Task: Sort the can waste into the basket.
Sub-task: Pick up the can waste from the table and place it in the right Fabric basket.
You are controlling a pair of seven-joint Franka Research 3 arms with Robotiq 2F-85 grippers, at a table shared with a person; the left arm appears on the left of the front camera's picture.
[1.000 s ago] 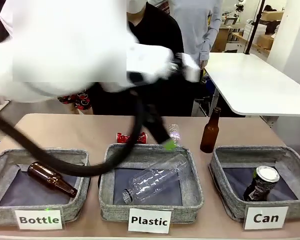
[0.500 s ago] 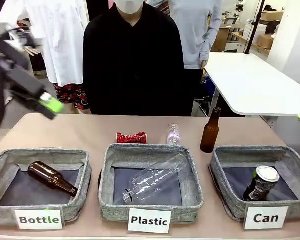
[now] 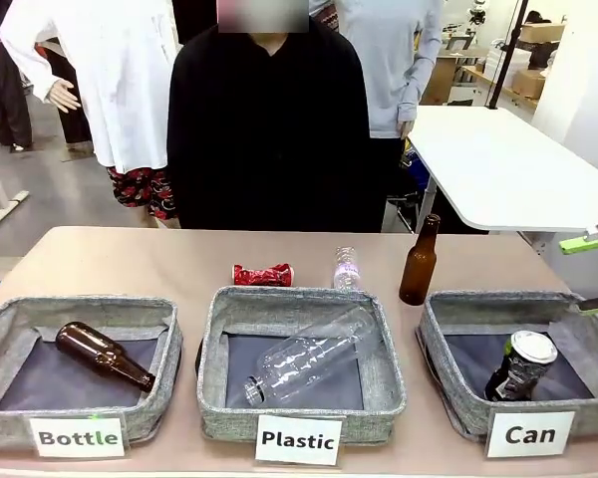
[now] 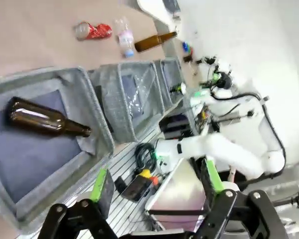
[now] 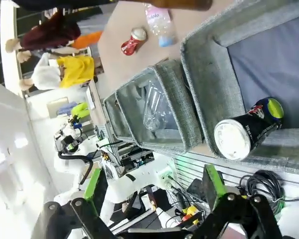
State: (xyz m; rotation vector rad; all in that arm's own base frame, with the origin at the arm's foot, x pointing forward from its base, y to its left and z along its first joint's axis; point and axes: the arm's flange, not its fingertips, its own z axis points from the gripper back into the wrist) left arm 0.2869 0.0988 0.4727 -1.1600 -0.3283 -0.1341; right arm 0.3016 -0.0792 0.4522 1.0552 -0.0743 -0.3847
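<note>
Three baskets sit in a row along my edge of the table (image 3: 149,259). Take the Plastic basket (image 3: 291,299) as dial centre (12 o'clock points to the person (image 3: 269,139) opposite me). The Bottle basket (image 3: 90,304) sits at 9 with a lying glass bottle (image 3: 102,356) inside. The Can basket (image 3: 498,301) sits at 3 with a leaning can (image 3: 519,364) inside. On the table, a flattened can (image 3: 262,275) lies at 12, a small plastic bottle (image 3: 347,269) at 1 and an upright glass bottle (image 3: 419,261) at 2.
</note>
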